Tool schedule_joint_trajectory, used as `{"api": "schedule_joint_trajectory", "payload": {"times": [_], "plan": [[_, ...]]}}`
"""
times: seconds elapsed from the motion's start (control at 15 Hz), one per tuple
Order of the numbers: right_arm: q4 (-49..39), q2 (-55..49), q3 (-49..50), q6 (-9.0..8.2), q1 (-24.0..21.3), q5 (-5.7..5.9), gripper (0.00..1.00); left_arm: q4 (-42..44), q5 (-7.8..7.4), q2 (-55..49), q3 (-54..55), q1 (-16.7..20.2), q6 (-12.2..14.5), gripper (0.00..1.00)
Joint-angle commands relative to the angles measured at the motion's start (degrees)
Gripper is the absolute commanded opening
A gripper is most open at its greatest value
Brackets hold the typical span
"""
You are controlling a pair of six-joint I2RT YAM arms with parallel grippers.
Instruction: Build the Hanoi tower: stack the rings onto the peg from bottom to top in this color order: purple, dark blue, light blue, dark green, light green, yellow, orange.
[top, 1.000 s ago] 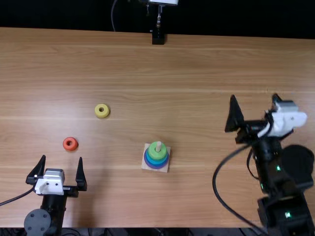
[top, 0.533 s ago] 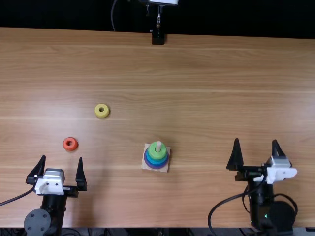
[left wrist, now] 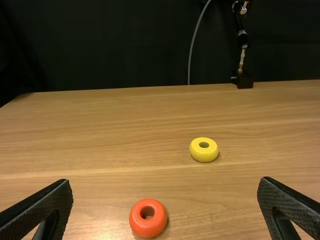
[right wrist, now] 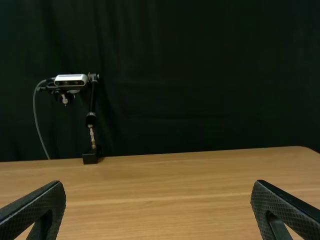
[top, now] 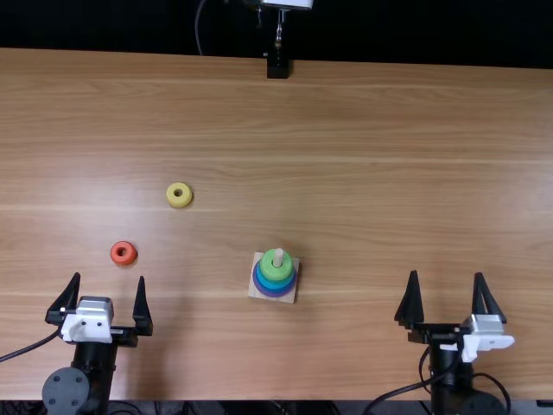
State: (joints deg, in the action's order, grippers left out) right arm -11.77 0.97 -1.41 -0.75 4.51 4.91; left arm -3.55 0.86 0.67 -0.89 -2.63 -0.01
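Peg: short pale round-topped wooden peg (top: 278, 257), upright through the stack
Base: square light wooden plate (top: 288, 298), slightly askew on the table, right of the left arm and left of the right
Stack: smooth round rings narrowing upward; wide purple ring (top: 270, 292) lowest, blue layers (top: 276, 284) above it, smaller light green ring (top: 276, 271) uppermost; exact number of layers cannot be told
Yellow ring: thick, glossy, rounded edge (top: 179, 202); flat on the wood, off the peg
Orange ring: smooth, red-orange, doughnut-like (top: 123, 262); flat, nearer the table's near edge than the yellow one, just beyond the left gripper, apart from it
Left gripper: black, fingers wide apart, nothing between (top: 109, 277); finger pad (left wrist: 42, 207) finely cross-hatched
Right gripper: black, likewise spread and unladen (top: 446, 273); same textured pad (right wrist: 37, 206)
Table: light brown wood, streaked grain, soft sheen (top: 363, 173)
Backdrop: dark draped cloth (right wrist: 200, 100)
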Motion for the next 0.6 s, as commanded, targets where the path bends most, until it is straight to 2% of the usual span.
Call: {"api": "schedule_joint_trajectory", "payload": {"times": [0.0, 0.2, 0.53], "plan": [[2.4, -1.0, 0.5, -0.2, -0.7, -0.37, 1.0, -0.8, -0.13, -0.7, 0.9, -0.2, 0.5, 1.0], [10.9, -1.0, 0.5, 0.12, -1.0, -0.37, 1.0, -0.8, -0.13, -0.7, 0.9, -0.2, 0.5, 1.0], [14.3, -1.0, 0.5, 0.12, -2.4, -0.48, 1.0, -0.8, -0.13, -0.7, 0.9, -0.2, 0.5, 1.0]]}}
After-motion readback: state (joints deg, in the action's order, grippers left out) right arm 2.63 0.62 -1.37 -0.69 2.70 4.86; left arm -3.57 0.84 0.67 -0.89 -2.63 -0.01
